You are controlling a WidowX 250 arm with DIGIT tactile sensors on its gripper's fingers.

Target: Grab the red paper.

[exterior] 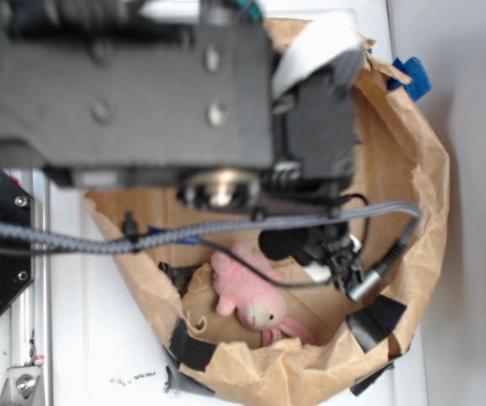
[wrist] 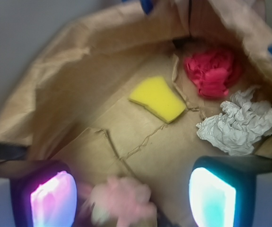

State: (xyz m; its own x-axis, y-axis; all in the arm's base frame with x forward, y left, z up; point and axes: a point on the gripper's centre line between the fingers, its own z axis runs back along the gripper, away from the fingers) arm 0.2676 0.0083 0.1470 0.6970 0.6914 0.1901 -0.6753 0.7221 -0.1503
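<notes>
Red paper [wrist: 213, 71]: a crumpled red wad on the floor of the brown paper bag [wrist: 55, 80], in the far right corner in the wrist view, close to the bag wall.
Fingers [wrist: 211, 198]: two pads, wide apart, nothing between them except the pink toy lower down; they grip nothing.
Red paper and fingers: well apart; the wad lies far ahead of the right pad and touches neither pad.
White paper [wrist: 240, 124]: a crumpled wad just beside the red paper, between it and the right pad.
Yellow sponge [wrist: 158, 99]: flat on the bag floor, left of the red paper, a little apart.
Pink plush toy [exterior: 251, 296]: near the fingers, blurred in the wrist view.
Exterior view: the arm hides the red paper.
</notes>
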